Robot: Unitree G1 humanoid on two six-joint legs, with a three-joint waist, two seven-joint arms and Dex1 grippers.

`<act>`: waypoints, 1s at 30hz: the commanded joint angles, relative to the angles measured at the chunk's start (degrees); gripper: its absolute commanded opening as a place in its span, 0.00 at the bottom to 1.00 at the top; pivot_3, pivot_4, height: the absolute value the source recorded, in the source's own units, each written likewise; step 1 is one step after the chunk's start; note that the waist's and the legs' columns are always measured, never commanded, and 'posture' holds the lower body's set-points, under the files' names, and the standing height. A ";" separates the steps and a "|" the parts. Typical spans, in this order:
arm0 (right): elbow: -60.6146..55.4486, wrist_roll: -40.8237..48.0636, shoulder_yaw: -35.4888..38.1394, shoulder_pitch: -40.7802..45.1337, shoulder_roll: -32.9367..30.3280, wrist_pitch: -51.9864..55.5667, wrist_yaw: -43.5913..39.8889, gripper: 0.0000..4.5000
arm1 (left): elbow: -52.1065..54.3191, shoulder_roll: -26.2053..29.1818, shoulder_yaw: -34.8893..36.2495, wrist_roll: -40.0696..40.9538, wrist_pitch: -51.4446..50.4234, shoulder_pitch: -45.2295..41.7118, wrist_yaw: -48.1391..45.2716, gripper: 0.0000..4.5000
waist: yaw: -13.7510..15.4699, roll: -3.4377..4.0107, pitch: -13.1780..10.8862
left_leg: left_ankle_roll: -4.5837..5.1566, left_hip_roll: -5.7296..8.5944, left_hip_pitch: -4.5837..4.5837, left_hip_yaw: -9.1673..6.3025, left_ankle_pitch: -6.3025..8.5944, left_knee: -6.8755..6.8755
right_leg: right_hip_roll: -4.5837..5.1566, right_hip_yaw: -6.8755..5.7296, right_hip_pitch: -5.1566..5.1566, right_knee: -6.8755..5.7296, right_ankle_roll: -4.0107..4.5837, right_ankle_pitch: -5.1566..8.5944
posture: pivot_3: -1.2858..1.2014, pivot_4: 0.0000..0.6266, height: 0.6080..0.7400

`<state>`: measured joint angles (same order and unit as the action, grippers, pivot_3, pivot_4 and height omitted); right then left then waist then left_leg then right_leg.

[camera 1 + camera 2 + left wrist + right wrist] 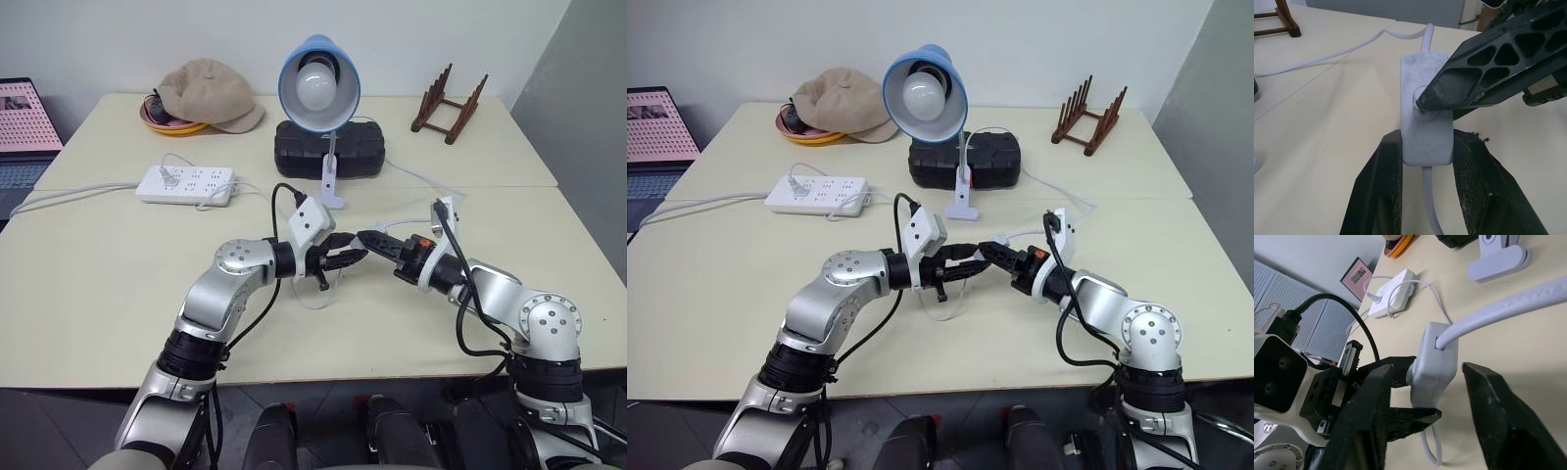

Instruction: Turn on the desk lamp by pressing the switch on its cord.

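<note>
from the head view the left pincer (328, 259) and right pincer (367, 238) meet tip to tip above the surface (98, 294), and the desk lamp (318, 83) beyond them looks unlit, so the job isn't done yet. left wrist view: left pincer's clamped on the switch (1425, 107), one right fingertip (1425, 100) sits on its button. right wrist view: right pincer's apart, the cord (1508, 306) running between its fingers.

At your 11 o'clock a white power strip (185, 183) lies on the beige table (88, 294), with a tan cap (210, 93) on an orange dish (167, 119) beyond it. You'll see a black case (329, 150) at 12, a wooden rack (449, 102) at 1, and a laptop (24, 132) at 10.
</note>
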<state>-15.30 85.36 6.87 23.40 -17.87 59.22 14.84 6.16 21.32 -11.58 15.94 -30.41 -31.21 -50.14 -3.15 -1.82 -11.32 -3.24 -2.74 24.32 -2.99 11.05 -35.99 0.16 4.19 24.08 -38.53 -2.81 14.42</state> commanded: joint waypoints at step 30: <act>-20.66 -20.61 -4.50 -6.05 -32.06 -1.44 -31.78 0.87 | -9.75 11.20 -4.04 -3.92 6.86 -6.70 -14.03 0.24 | 0.36 0.18 -0.10 | 0.00 -0.01 0.12 -0.01 0.00 0.14 | 0.03 -0.07 0.01 0.45 0.09 0.04 | 0.52 0.24 1.00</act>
<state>-29.21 73.40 4.77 18.44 -45.85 62.68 -8.00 -1.73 31.62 -12.76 13.80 -26.42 -35.83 -59.95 -2.78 -1.64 -11.42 -3.23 -2.74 24.46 -3.00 11.06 -35.84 0.19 4.13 24.10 -38.03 -2.72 14.46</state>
